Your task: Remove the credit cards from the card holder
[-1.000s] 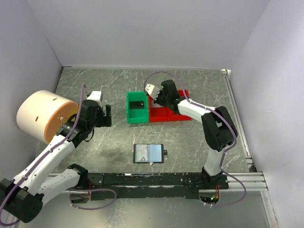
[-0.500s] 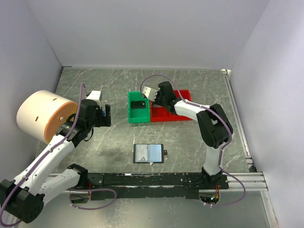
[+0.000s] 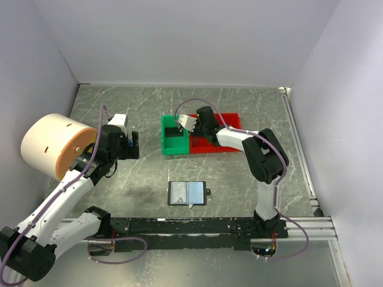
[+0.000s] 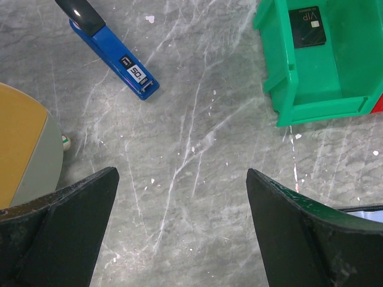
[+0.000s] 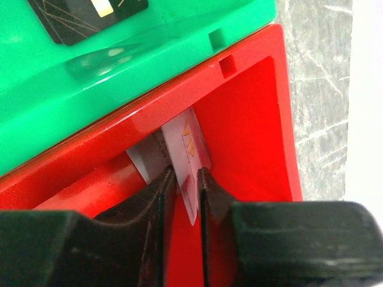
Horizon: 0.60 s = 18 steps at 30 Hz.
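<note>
Close to my bases, the card holder lies opened flat on the bench. Its pale blue-clear sleeves face up and a small snap tab sticks out on its right side. From above I cannot tell whether any card sits in those sleeves.

Further out on my left, my left fingers are spread wide and hold nothing, hovering over bare marbled bench. A large cream-and-orange drum stands just to the left of that arm, and its rim shows at the edge of my left wrist view. Beyond the spread fingers, a blue stick-shaped object with a black end lies slantwise on the bench, well apart from the bins.

Farther still, the green bin stands side by side with the red bin, their walls touching. A black card lies flat on the green bin's floor.

Inside the red bin, by the wall it shares with the green one, my right fingers are opening around a pale card with faint orange-gold print. It stands on edge between them, and its far end reaches that red wall. A grey-white sliver shows just left of the card, but I cannot tell whether it is a second card.
</note>
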Tool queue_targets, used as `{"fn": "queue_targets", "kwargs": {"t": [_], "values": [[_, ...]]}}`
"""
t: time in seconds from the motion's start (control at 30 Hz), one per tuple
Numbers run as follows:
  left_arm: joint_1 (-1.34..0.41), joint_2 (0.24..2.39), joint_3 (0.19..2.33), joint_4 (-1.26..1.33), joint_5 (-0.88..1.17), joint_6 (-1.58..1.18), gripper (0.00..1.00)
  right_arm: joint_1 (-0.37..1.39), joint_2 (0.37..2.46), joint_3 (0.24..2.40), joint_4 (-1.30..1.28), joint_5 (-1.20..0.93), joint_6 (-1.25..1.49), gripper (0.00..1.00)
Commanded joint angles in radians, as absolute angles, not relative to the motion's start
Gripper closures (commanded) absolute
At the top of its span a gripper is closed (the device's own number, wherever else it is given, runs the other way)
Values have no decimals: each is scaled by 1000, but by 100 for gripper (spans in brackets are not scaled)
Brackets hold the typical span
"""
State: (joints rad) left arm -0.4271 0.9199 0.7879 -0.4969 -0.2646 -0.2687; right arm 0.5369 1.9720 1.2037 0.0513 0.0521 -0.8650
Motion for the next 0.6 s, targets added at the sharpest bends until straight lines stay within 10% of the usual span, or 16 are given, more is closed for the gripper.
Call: {"fn": "queue_targets", "kwargs": {"t": [0.0, 0.57], "values": [[-416, 917, 796, -465, -243, -256, 0, 539, 1947, 1193, 34, 24, -863, 74], [-413, 933, 795, -463, -217, -250, 0, 538, 1891, 1196, 70, 36, -799, 65]]}}
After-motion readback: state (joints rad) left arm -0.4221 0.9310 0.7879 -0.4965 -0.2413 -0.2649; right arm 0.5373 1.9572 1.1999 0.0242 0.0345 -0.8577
